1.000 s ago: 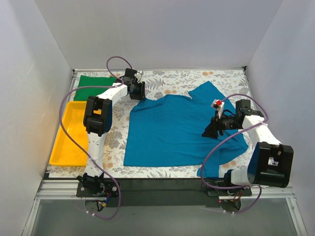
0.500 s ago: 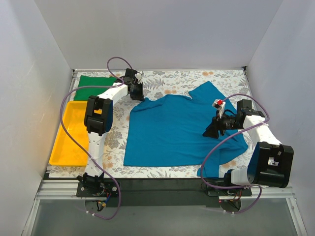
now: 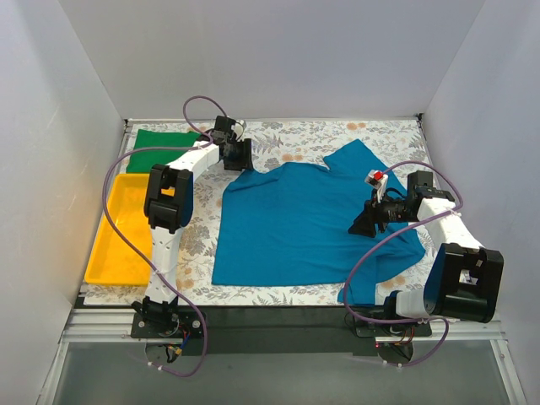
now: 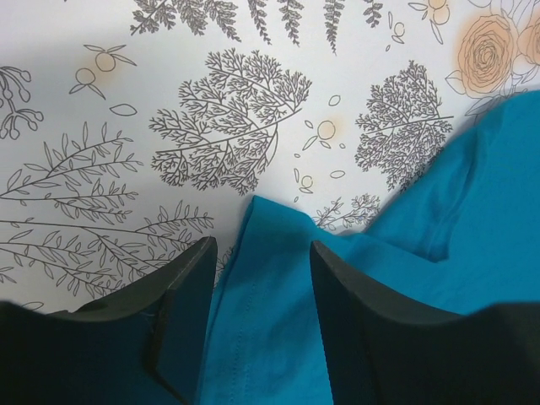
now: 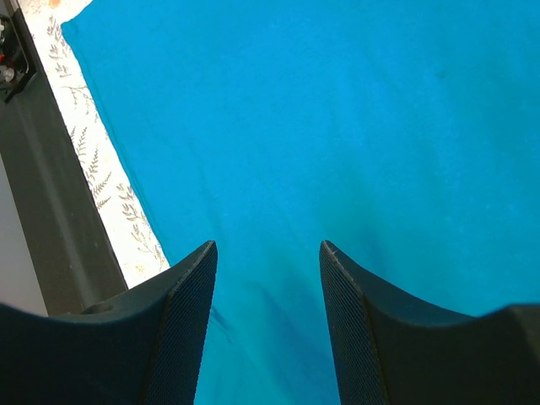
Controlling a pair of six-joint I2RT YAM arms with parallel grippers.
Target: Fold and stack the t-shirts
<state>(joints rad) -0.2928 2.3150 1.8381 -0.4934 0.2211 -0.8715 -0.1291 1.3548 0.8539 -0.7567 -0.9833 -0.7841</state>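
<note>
The teal-blue t-shirt (image 3: 304,224) lies spread out on the floral table cloth, its sleeves toward the right. My left gripper (image 3: 237,162) is open at the shirt's far left hem corner; in the left wrist view that corner (image 4: 274,278) lies between the fingers (image 4: 181,312). My right gripper (image 3: 359,228) is open and low over the shirt's right half; the right wrist view shows teal cloth (image 5: 278,169) between its fingers (image 5: 181,321). The bright green t-shirt (image 3: 163,140) lies folded at the far left corner.
A yellow plastic tray (image 3: 118,232) stands at the left edge, in front of the green shirt. White walls close in the table on three sides. The dark front rail (image 3: 278,316) runs along the near edge, also seen in the right wrist view (image 5: 51,202).
My left gripper has shifted slightly right over the teal hem corner. The right gripper has barely moved. The shirt lies as before.
</note>
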